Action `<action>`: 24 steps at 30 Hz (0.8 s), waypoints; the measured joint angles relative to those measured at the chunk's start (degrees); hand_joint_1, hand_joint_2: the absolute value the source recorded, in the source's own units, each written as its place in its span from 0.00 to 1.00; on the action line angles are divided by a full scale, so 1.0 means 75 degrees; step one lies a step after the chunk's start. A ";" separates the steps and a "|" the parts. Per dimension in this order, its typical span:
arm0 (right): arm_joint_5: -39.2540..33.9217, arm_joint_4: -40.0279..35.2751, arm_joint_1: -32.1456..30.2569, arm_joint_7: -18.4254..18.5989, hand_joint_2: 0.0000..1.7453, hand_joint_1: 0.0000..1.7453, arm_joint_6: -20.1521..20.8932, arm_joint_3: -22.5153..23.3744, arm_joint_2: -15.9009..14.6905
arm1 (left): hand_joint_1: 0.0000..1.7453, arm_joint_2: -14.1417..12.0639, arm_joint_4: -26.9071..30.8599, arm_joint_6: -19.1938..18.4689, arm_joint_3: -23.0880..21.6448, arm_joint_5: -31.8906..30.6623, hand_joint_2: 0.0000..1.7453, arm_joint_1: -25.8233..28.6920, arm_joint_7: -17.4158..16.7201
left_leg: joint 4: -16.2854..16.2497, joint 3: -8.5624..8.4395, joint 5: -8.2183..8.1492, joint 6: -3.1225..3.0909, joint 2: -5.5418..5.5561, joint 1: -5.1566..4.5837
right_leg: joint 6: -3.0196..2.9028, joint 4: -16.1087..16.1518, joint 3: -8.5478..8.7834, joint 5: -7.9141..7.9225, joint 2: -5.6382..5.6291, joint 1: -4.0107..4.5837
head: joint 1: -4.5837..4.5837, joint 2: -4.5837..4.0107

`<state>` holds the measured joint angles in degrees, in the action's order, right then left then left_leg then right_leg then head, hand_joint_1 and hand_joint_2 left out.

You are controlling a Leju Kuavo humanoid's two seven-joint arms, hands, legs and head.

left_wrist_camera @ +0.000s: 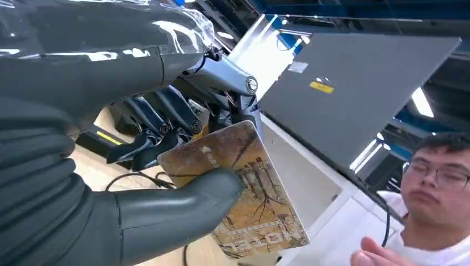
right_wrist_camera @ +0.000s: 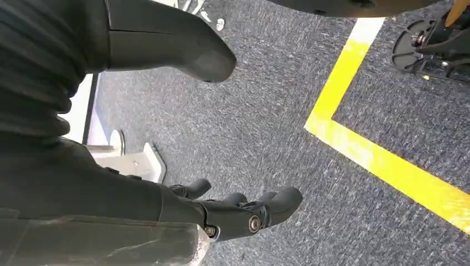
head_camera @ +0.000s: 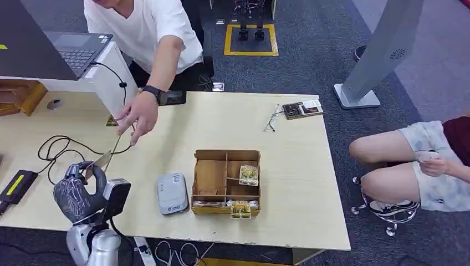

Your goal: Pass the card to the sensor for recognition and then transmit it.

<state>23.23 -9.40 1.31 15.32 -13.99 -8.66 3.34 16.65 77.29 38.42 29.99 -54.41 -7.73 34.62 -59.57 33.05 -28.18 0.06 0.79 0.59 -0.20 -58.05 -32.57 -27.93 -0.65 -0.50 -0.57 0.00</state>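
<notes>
At lower left, the left hand is raised, pinching a card between thumb and fingers. The right hand hangs empty, fingers apart, over grey carpet. The card's printed lettering is unreadable.

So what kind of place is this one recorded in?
Probably an office-style robot test lab: grey carpet with yellow floor marking, an open laptop, and a wooden table with a card reader.

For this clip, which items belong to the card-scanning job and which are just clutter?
Job: card held by left hand; grey sensor; person's reaching hand; wooden card box.
Clutter: laptop, glasses, black cable.
</notes>
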 joint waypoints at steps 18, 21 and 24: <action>0.0359 -0.0003 0.0047 -0.0023 1.00 0.00 0.0038 -0.0087 0.0000 | 1.00 -0.0009 0.0950 0.0000 -0.1014 -0.1011 1.00 -0.0058 -0.0513 | -0.0003 -0.0002 0.0000 0.0000 0.0000 -0.0001 | 0.0000 0.0002 -0.0003 0.0001 0.0000 0.0000 | 0.0000 0.0000; 0.0391 -0.0003 0.0048 -0.0023 1.00 0.00 0.0035 -0.0093 0.0000 | 1.00 -0.0009 0.0947 0.0000 -0.1070 -0.1037 1.00 -0.0070 -0.0580 | -0.0003 -0.0002 0.0000 0.0000 0.0000 0.0000 | 0.0000 0.0002 -0.0002 0.0001 0.0001 0.0000 | 0.0000 0.0000; 0.0391 -0.0003 0.0048 -0.0023 1.00 0.00 0.0035 -0.0093 0.0000 | 1.00 -0.0009 0.0947 0.0000 -0.1070 -0.1037 1.00 -0.0070 -0.0580 | -0.0003 -0.0002 0.0000 0.0000 0.0000 0.0000 | 0.0000 0.0002 -0.0002 0.0001 0.0001 0.0000 | 0.0000 0.0000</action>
<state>26.16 -9.42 1.67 15.15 -13.73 -9.36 3.34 16.59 84.39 38.42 21.96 -62.18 -8.25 30.27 -59.59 33.03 -28.18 0.06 0.79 0.59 -0.19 -58.04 -32.58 -27.92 -0.64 -0.50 -0.57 0.00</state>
